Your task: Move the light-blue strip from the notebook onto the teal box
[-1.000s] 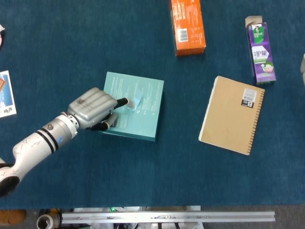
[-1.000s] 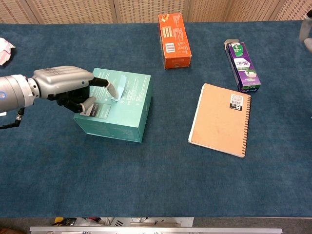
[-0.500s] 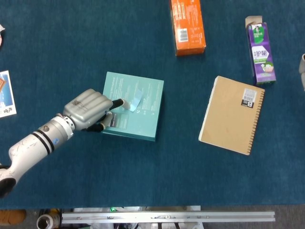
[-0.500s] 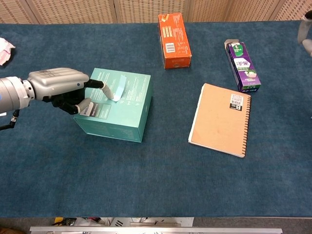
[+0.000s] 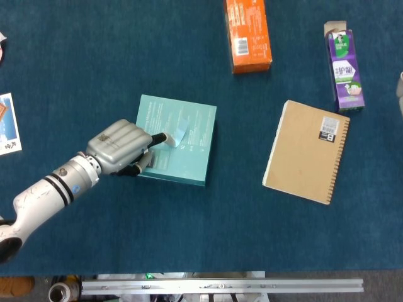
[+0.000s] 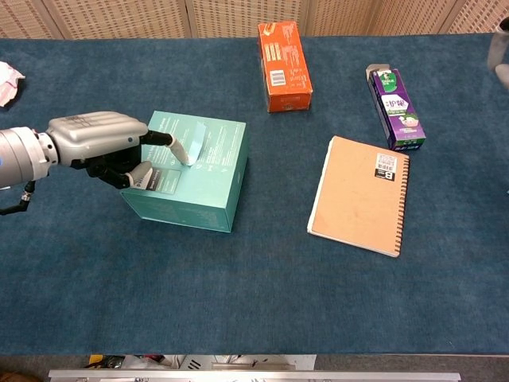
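The light-blue strip (image 5: 178, 134) is seen on top of the teal box (image 5: 189, 157), near the box's centre and slightly toward its 12 o'clock edge. It is a short, pale, thin band, paler than the lid beneath it. In the chest view it appears partly lifted off the lid, with one end raised, so it cannot be judged to lie flat.

The left robot hand (image 5: 121, 146) is positioned at the box's 9 o'clock side, knuckles up, with the fingers curled in. One fingertip (image 5: 158, 137) is extended over the lid and meets the 6 o'clock end of the strip; whether the strip is pinched or only touched cannot be told. This posture is judged to suit setting the strip down on the lid.

The notebook (image 5: 306, 151), brown-covered and spiral-bound, is left bare at the box's 3 o'clock, well apart from it on the blue tabletop (image 5: 201, 233).

Only a sliver of the right robot hand (image 6: 501, 52) is caught at the frame's edge, so its state cannot be told.
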`<state>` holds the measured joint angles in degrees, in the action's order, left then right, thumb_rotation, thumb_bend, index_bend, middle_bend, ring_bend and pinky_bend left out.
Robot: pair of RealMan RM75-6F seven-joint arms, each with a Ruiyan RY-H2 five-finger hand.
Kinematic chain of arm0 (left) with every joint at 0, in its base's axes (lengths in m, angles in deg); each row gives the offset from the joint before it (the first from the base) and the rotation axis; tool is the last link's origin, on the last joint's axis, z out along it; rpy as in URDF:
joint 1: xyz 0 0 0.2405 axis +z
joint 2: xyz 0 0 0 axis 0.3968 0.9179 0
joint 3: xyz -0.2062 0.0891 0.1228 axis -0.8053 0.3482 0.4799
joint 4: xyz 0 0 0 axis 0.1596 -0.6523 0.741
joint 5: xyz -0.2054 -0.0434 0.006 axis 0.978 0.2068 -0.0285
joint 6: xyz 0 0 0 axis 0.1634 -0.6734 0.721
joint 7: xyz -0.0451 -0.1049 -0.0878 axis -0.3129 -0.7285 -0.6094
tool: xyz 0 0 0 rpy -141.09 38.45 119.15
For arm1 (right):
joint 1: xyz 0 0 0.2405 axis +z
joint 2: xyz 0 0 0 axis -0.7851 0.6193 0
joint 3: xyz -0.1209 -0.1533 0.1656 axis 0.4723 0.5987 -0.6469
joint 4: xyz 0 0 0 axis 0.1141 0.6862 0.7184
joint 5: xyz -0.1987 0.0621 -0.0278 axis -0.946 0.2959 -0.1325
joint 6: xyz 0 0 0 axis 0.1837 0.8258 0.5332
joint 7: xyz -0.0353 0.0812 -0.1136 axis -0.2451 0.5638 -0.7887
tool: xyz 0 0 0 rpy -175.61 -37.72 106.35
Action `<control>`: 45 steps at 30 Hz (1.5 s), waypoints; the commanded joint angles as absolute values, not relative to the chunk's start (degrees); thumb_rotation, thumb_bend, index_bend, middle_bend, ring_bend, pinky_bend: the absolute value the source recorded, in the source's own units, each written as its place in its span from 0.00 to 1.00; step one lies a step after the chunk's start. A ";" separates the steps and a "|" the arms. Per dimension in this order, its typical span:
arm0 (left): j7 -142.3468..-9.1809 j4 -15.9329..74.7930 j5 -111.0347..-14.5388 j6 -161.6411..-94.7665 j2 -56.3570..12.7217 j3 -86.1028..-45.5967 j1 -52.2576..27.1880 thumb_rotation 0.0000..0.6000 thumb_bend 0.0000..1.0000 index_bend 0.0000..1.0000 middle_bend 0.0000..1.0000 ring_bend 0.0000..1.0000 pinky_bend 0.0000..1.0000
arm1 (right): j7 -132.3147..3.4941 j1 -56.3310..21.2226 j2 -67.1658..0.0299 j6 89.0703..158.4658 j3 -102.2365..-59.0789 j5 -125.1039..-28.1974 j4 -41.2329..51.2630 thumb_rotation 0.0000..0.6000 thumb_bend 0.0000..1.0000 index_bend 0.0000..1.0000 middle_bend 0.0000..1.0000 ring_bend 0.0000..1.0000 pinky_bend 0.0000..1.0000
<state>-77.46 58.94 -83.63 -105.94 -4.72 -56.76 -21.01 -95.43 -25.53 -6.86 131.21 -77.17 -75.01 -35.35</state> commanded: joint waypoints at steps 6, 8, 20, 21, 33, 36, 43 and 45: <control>-77.02 58.87 -83.15 -105.90 -4.98 -56.63 -20.87 1.00 0.77 0.22 1.00 1.00 1.00 | -95.23 -25.68 -6.74 131.21 -77.31 -75.03 -35.32 1.00 0.43 0.55 0.89 1.00 1.00; -77.10 59.05 -83.16 -106.13 -4.82 -56.72 -20.80 1.00 0.77 0.22 1.00 1.00 1.00 | -95.21 -25.71 -6.72 131.22 -77.34 -75.11 -35.34 1.00 0.43 0.55 0.89 1.00 1.00; -76.34 59.47 -83.22 -105.96 -5.06 -56.57 -20.87 1.00 0.77 0.22 1.00 1.00 1.00 | -94.94 -25.95 -6.66 131.12 -77.45 -75.08 -35.10 1.00 0.43 0.55 0.89 1.00 1.00; -76.24 59.47 -83.12 -105.91 -5.09 -56.55 -20.88 1.00 0.77 0.22 1.00 1.00 1.00 | -94.92 -25.95 -6.64 131.10 -77.47 -75.07 -35.07 1.00 0.43 0.55 0.89 1.00 1.00; -76.23 59.60 -82.40 -106.38 -4.54 -57.00 -20.75 1.00 0.77 0.22 1.00 1.00 1.00 | -94.71 -26.04 -6.78 130.89 -77.53 -75.10 -34.79 1.00 0.43 0.55 0.89 1.00 1.00; -76.46 59.31 -82.26 -106.32 -4.46 -57.08 -20.75 1.00 0.77 0.22 1.00 1.00 1.00 | -94.79 -26.04 -6.84 130.93 -77.58 -75.06 -34.79 1.00 0.43 0.54 0.89 1.00 1.00; -76.48 59.05 -82.65 -106.09 -4.60 -56.59 -20.59 1.00 0.77 0.22 1.00 1.00 1.00 | -95.00 -26.09 -6.94 131.06 -77.65 -75.02 -34.89 1.00 0.43 0.55 0.89 1.00 1.00; -76.56 59.11 -82.80 -106.16 -4.62 -56.50 -20.51 1.00 0.77 0.22 1.00 1.00 1.00 | -95.05 -26.09 -6.95 131.07 -77.67 -74.96 -34.92 1.00 0.43 0.55 0.89 1.00 1.00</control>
<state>-76.56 59.11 -82.81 -106.16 -4.62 -56.51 -20.51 -95.05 -26.09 -6.95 131.07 -77.67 -74.96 -34.92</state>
